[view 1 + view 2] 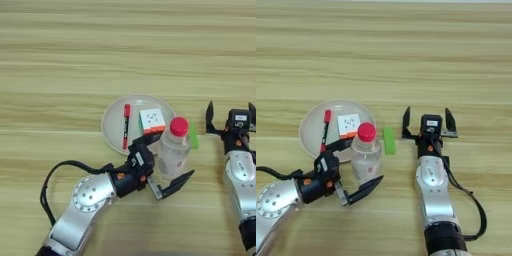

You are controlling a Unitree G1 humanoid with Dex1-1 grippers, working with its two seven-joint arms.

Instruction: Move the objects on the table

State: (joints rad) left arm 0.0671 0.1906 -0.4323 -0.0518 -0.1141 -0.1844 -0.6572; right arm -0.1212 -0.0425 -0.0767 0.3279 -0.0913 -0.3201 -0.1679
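Note:
A clear plastic bottle point(172, 152) with a red cap stands upright just in front of the round white plate point(114, 117). On the plate lie a red marker pen point(126, 125) and a small colourful puzzle cube point(152, 121). A flat green block point(389, 140) lies on the table point(125, 50) right of the bottle. My left gripper point(175, 156) is open, with one finger on each side of the bottle's lower body. My right gripper point(427, 110) stands open to the right of the green block, fingers pointing away from me, holding nothing.
A black cable point(47, 185) loops off my left arm at the lower left. Another cable point(476, 210) hangs beside my right forearm. Bare wood-grain tabletop stretches across the whole far half.

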